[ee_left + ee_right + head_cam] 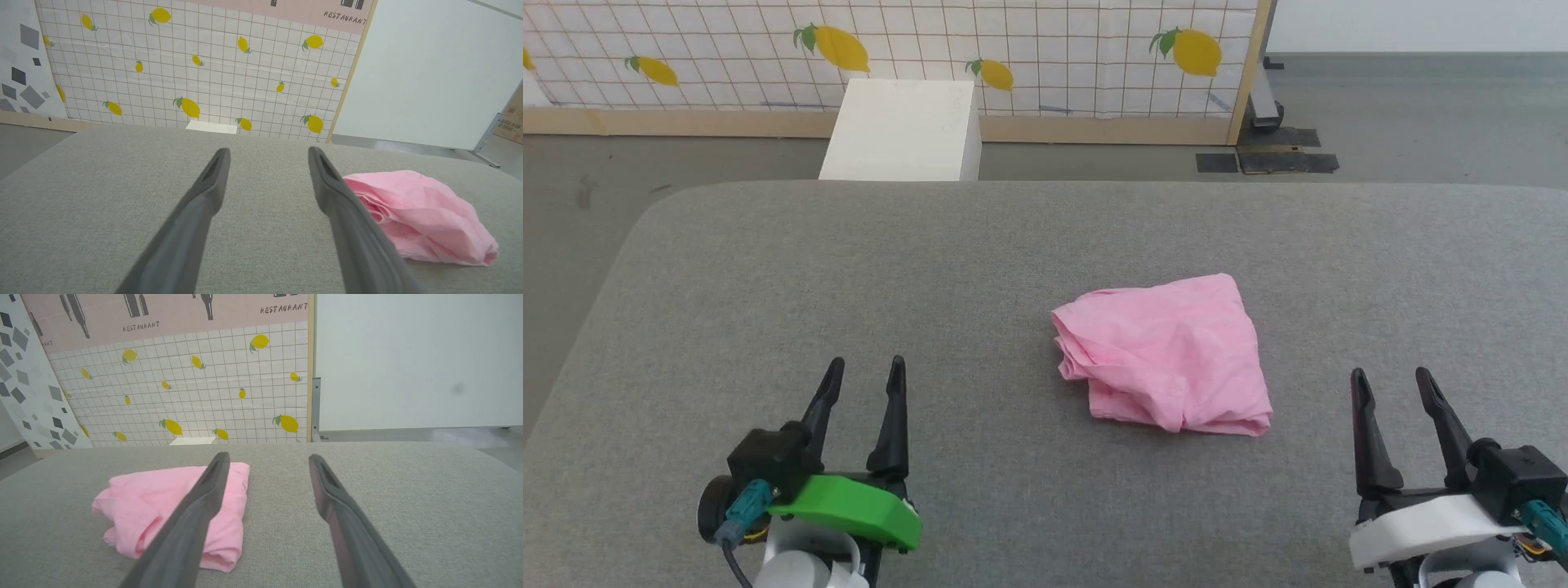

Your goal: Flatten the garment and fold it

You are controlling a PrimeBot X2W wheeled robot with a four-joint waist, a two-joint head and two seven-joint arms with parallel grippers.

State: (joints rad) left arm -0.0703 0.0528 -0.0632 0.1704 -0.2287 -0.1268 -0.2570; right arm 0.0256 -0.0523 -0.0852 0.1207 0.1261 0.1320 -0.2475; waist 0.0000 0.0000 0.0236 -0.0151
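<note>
Left tool [867, 361], right tool [1388, 373] flank seemingly folded garment [1168, 355]; banner [184, 312] reads "RESTAURANT".

Garment [1164, 359]: plain light pink, no print. Counter [849, 261]: mid-grey woven fabric, finely flecked. Left claw [867, 363]: black fingers, bright green housing. Right claw [1388, 374]: black fingers, white housing. Backdrop panel [1054, 57]: white with a thin brown grid, yellow lemons with green leaves, tan wooden edging. Box [903, 131]: plain white. Banner [163, 318]: pale pink, dark lettering. Side panel [24, 375]: white, scattered dark grey quadrilaterals. Floor [1421, 122]: grey.
</note>
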